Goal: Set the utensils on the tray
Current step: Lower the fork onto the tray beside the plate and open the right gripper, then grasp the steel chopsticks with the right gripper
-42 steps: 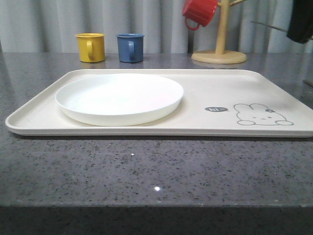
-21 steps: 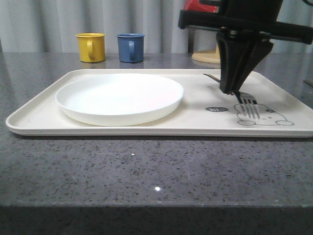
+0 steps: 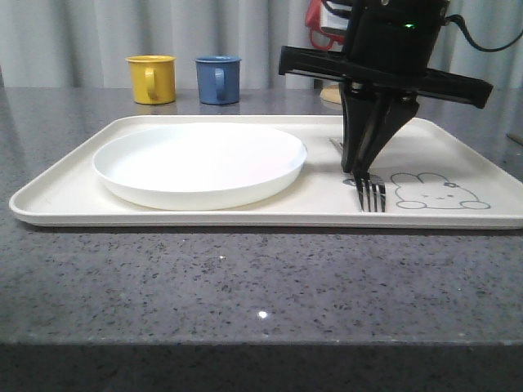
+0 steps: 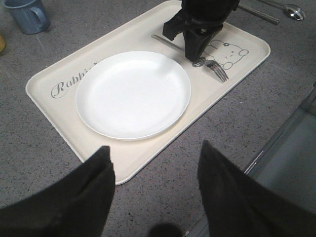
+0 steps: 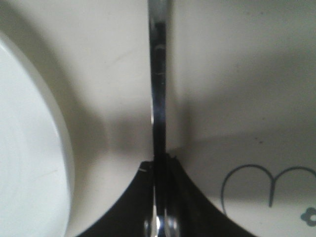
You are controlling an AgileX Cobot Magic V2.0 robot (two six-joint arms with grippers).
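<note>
My right gripper (image 3: pixel 360 166) is shut on the silver fork (image 3: pixel 370 193) by its handle. The fork's tines point toward the front rim of the cream tray (image 3: pixel 245 219), between the white plate (image 3: pixel 200 163) and the rabbit drawing. Whether the tines touch the tray I cannot tell. The right wrist view shows the fork's handle (image 5: pixel 159 98) running out from the shut right gripper (image 5: pixel 160 165) over the tray (image 5: pixel 222 74), beside the plate (image 5: pixel 24 163). My left gripper (image 4: pixel 154 146) hangs open above the table, just off the tray's (image 4: pixel 143 153) near rim. A spoon (image 4: pixel 294 11) and a knife lie on the table beyond the tray.
A yellow mug (image 3: pixel 152 79) and a blue mug (image 3: pixel 217 79) stand behind the tray at the back left. A red mug (image 3: pixel 319 28) hangs on a wooden stand (image 3: pixel 331 94), largely hidden behind the right arm. Grey stone table (image 3: pixel 245 286) stretches in front of the tray.
The right arm came in from the right with the fork, then moved left and down. The fork's tines went from over the rabbit drawing to the left of it.
</note>
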